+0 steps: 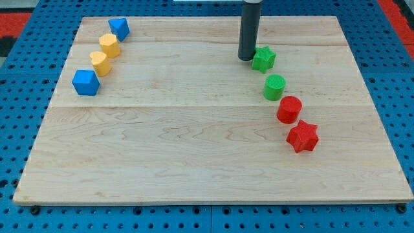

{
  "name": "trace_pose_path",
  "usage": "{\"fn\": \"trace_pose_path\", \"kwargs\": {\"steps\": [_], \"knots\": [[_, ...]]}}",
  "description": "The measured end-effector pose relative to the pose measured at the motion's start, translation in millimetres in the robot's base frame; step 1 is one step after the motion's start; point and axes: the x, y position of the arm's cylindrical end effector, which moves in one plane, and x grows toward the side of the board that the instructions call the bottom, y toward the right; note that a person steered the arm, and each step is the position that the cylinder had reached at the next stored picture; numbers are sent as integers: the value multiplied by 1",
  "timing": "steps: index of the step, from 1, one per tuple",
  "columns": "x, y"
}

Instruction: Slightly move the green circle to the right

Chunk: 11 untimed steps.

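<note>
The green circle [274, 87] stands on the wooden board at the view's right of centre. My tip [246, 59] rests on the board just left of the green star [263, 59], close to touching it, and up and to the left of the green circle. A red circle [289, 109] sits right below the green circle, nearly touching it. A red star [303, 136] lies below that.
At the view's upper left, a blue block [119, 28], a yellow block [109, 45], another yellow block [99, 63] and a blue cube [85, 82] form a curved row. The wooden board [194, 162] lies on a blue pegboard.
</note>
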Motion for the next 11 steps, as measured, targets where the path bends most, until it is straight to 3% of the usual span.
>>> {"fn": "trace_pose_path", "kwargs": {"steps": [1,3,4,5,6,7,9,11], "knots": [[0,27],[18,18],[46,-20],[97,-21],[106,3],[101,21],[90,0],[86,37]]}}
